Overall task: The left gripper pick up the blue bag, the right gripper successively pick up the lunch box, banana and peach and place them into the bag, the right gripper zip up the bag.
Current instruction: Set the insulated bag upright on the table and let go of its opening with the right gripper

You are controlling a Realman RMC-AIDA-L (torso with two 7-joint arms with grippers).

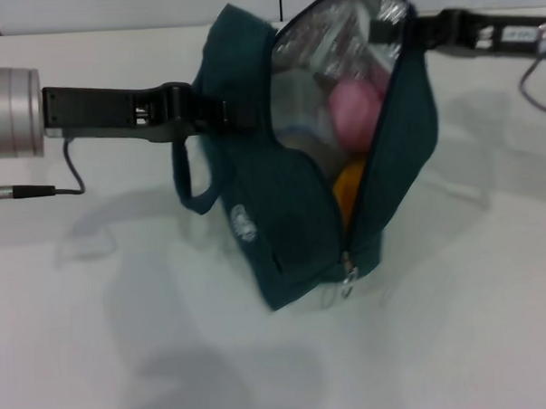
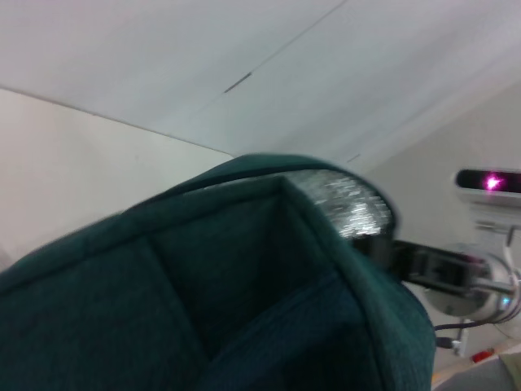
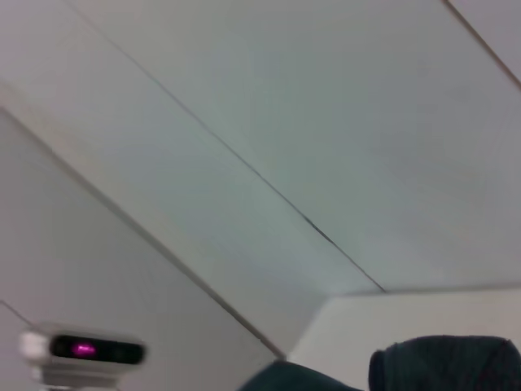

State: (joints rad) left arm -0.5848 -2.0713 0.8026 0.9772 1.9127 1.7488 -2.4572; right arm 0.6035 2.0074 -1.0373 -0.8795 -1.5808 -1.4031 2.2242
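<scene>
Holding the blue bag (image 1: 283, 222) by its left side, the left gripper (image 1: 216, 113) was clamped on the fabric near the top handle, keeping the bag propped up on the white table (image 1: 125, 338) with its mouth wide open. Inside, the peach (image 1: 355, 110) sat against the foil lining, the banana (image 1: 349, 190) showed orange lower down, and the lunch box (image 1: 300, 108) looked pale behind them, so loading seemed done. The right gripper (image 1: 421, 28) was at the bag's upper right rim; whether it pinched anything, cannot tell. The zip pull (image 1: 349, 275) hung at the near bottom end, well apart from that claw. Zipping probably remained: the right gripper would need to come down to the ring, grip it squarely, and draw along the track while the left kept the fabric taut.
</scene>
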